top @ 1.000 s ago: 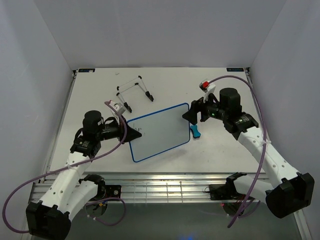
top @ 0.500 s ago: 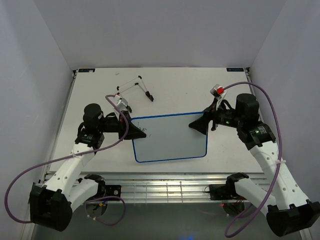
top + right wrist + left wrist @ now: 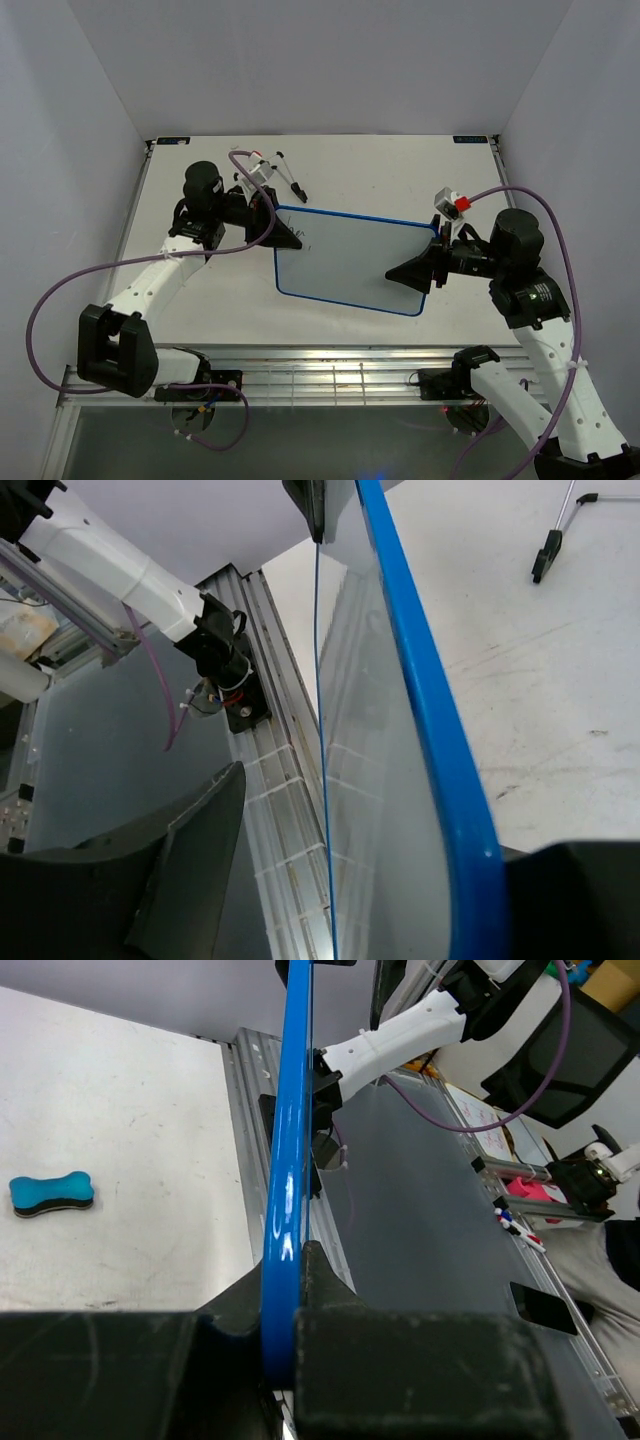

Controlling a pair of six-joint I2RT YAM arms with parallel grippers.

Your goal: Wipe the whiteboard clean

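Aloft, whiteboard (image 3: 350, 268) edgewise between left pincer (image 3: 293, 240) and right pincer (image 3: 397, 275).

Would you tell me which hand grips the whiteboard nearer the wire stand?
The left hand, gripping the whiteboard at its left edge beside the wire stand; the right hand holds the opposite edge.

From above, marks near the upper left corner of the whiteboard (image 3: 350, 265) are too small to read, perhaps writing. Where the right gripper (image 3: 402, 272) meets the frame is cut off by the right wrist view's bottom edge, leaving its grip unclear.
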